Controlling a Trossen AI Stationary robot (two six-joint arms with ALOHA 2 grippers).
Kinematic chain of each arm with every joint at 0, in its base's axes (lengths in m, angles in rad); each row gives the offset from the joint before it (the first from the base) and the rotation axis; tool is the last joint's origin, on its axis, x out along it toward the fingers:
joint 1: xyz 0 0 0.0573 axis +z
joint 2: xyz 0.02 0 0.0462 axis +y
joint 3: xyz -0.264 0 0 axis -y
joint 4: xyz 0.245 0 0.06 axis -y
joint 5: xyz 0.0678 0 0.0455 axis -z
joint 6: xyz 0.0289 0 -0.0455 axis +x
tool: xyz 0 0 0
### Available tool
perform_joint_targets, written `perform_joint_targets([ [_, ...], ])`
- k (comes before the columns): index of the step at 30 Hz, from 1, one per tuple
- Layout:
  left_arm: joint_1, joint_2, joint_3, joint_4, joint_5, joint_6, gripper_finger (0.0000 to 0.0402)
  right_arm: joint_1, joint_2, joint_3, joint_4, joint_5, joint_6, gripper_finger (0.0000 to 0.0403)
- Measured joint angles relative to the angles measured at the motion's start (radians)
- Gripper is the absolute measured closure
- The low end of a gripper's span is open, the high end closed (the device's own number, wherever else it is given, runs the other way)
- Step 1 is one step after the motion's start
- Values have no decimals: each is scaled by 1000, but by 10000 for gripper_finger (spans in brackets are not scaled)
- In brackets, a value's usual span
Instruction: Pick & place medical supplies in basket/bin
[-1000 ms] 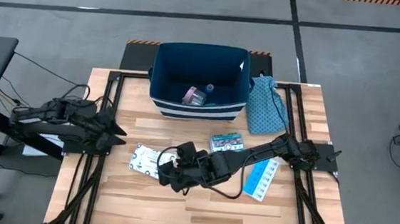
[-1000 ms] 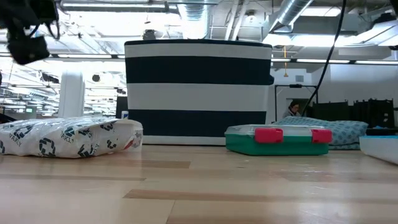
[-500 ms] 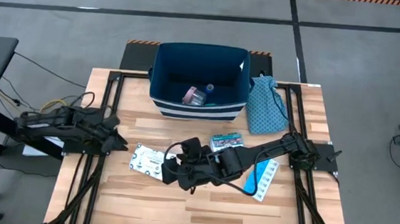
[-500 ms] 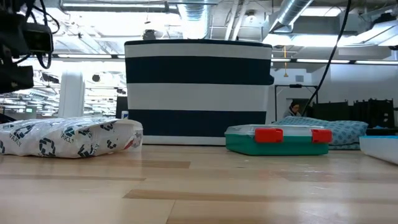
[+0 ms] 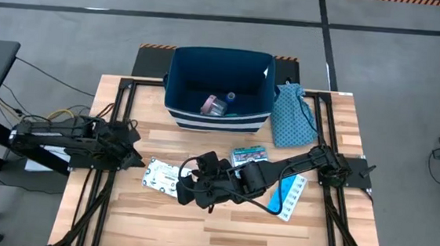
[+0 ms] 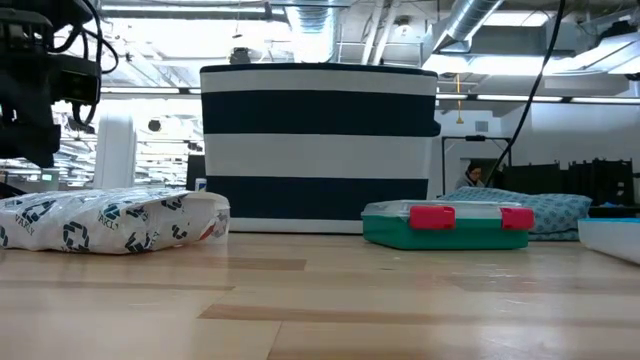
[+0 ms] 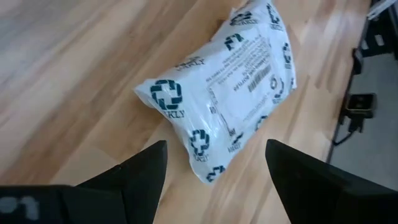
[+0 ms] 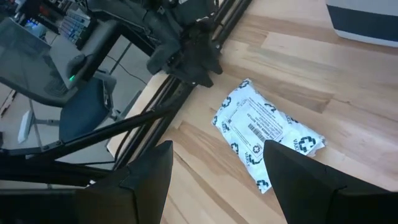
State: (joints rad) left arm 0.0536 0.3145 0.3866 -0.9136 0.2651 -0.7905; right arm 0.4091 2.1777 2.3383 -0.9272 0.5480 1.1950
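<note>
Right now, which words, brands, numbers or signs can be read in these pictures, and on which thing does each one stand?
None can be read with certainty.
White packet: repeated dark blue cross logos with a short brand word, a block of fine print and a barcode, all too blurred to read.
Teal-and-red box: printed lid, too small to read.
Bin: stripes only, no text.

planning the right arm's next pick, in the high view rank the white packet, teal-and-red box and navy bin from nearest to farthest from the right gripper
From the open right gripper, mid-table:
1. white packet, just to its left.
2. teal-and-red box, back toward the right.
3. navy bin, at the table's far edge.
</note>
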Motion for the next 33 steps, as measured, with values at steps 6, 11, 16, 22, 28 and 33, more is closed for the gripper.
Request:
perform_joint_targets([
  [6, 0, 47, 0, 8, -9, -15, 140, -1, 0, 0, 1, 0, -36, 159],
  [11, 0, 109, 0, 25, -10, -19, 140, -9, 0, 0, 1, -1, -84, 159],
  [16, 0, 172, 0, 93, -8, -19, 140, -24, -6, 0, 0, -17, -149, 159],
  [22, 0, 253, 0, 107, 5, 11, 140, -41, -16, 0, -87, -94, -294, 159],
  [28, 0, 292, 0, 122, 11, 25, 140, -59, -9, -5, -350, -224, -371, 173],
  [33, 0, 296, 0, 134, 12, 26, 140, -66, 61, -9, -343, -284, -496, 219],
])
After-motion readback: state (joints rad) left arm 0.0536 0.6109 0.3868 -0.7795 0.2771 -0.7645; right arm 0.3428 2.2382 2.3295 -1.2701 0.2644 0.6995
